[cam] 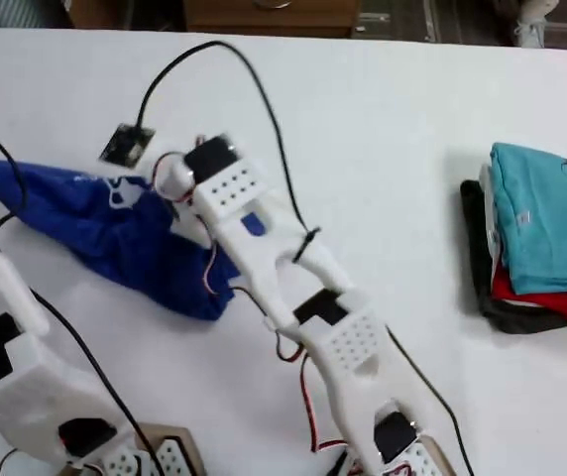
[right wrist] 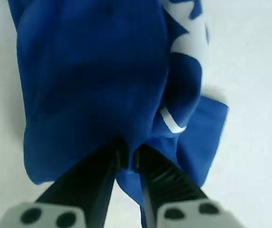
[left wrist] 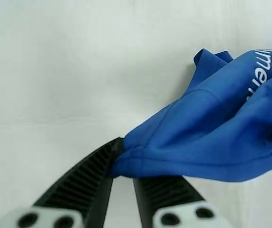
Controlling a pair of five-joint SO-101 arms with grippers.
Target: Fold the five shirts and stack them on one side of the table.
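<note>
Tabletop [cam: 383, 129] holds blue shirt [cam: 115, 236], pinched between left fingers [left wrist: 86, 178] and right fingers [right wrist: 162, 175].

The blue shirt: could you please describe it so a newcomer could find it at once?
On the white table, look opposite the stack of folded shirts. There the blue shirt lies crumpled, pinched by the left end effector and the right end effector. It alone is unfolded, blue with white print.

The loose shirt [cam: 95, 230] lay near the left edge of the worktop [cam: 383, 129]; the stack of folded shirts [cam: 541, 238] sat at its right edge.
</note>
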